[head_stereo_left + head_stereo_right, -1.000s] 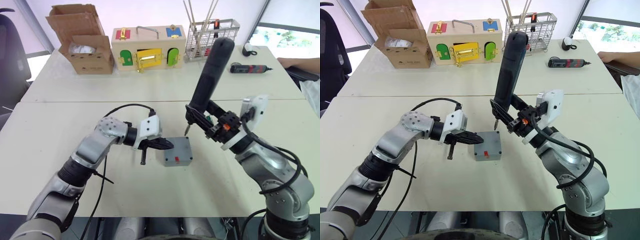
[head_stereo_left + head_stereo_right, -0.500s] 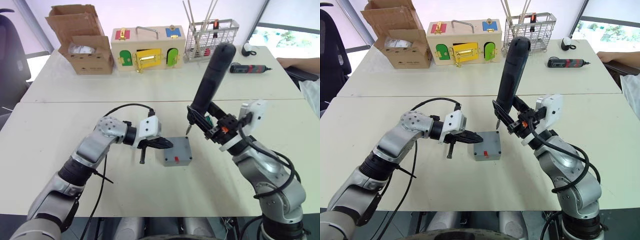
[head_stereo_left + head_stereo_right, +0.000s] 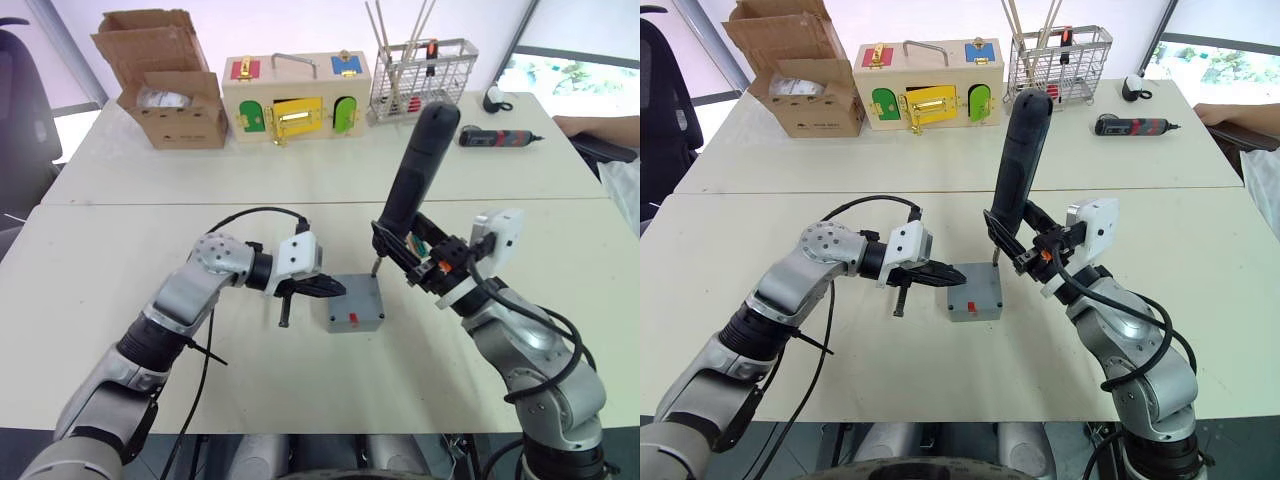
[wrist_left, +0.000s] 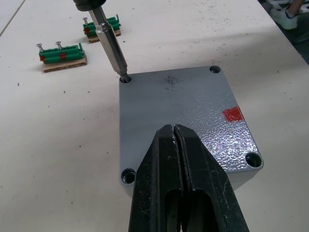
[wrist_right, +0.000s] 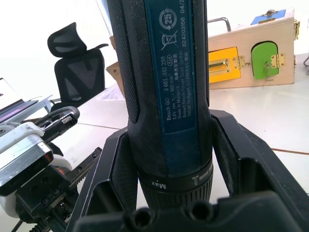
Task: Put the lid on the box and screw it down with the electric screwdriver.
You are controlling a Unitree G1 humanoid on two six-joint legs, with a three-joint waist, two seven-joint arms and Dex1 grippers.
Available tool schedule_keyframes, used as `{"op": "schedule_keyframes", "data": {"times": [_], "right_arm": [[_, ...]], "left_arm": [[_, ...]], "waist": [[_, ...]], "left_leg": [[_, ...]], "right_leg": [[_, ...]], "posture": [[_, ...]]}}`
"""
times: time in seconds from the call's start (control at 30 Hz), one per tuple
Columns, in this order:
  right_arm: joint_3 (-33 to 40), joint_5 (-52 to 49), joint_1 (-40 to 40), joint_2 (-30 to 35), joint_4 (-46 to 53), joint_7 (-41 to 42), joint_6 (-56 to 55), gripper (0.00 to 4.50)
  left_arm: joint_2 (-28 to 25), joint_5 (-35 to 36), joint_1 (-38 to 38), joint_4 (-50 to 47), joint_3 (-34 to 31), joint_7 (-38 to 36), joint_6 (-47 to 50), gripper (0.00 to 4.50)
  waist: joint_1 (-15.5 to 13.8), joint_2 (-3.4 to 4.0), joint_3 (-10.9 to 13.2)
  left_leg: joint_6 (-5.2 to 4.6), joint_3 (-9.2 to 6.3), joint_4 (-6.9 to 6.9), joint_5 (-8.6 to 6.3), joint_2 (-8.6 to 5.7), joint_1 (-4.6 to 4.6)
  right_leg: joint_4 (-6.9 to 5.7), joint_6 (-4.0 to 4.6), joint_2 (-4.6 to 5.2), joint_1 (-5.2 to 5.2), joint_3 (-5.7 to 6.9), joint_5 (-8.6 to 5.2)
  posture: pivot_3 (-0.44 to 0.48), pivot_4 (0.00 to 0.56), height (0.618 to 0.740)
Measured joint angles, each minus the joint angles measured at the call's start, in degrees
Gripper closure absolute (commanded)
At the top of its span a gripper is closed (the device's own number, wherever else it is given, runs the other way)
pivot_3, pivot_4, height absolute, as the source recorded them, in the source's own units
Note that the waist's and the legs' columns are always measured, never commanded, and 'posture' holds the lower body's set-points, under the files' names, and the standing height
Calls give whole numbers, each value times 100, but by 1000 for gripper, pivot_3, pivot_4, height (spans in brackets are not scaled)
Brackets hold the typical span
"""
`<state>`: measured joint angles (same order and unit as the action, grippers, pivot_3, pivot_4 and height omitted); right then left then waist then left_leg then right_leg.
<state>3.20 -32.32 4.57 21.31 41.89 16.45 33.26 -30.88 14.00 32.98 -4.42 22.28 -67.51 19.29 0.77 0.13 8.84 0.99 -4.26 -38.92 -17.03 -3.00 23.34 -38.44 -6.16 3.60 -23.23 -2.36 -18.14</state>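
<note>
One lid (image 4: 181, 121) on one box (image 3: 356, 305). Two screwdrivers: one large electric screwdriver (image 3: 410, 178), one small black-and-red screwdriver (image 3: 497, 137). One cardboard box (image 3: 170, 92), one wooden box (image 3: 297, 96), one wire basket (image 3: 424, 75). Two green screw strips (image 4: 62, 52).

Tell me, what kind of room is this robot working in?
Probably a lab or workshop for robot practice: plain white tables, a wooden box with coloured latched doors, a wire basket of tools, and a black office chair nearby.
</note>
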Motion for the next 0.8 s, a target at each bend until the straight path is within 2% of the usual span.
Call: {"op": "schedule_keyframes", "data": {"times": [0.43, 0.8], "right_arm": [[-209, 409, -111, 190, -40, 250, -317, 2621], [-334, 540, -216, 302, -36, 366, -375, 2621]], "left_arm": [[2, -69, -28, -79, 8, 27, 54, 4500], [1, -145, -28, -251, 66, 57, 314, 4500]], "waist": [[-1, -3, -7], [-9, -4, -9]], "left_leg": [[-16, -5, -4, -9, 0, -12], [-31, -12, 12, -18, 0, -88]], "right_leg": [[0, 0, -1, 17, 4, 0], [25, -1, -2, 99, 5, -2]], "posture": [[0, 150, 740], [0, 150, 740]]}}
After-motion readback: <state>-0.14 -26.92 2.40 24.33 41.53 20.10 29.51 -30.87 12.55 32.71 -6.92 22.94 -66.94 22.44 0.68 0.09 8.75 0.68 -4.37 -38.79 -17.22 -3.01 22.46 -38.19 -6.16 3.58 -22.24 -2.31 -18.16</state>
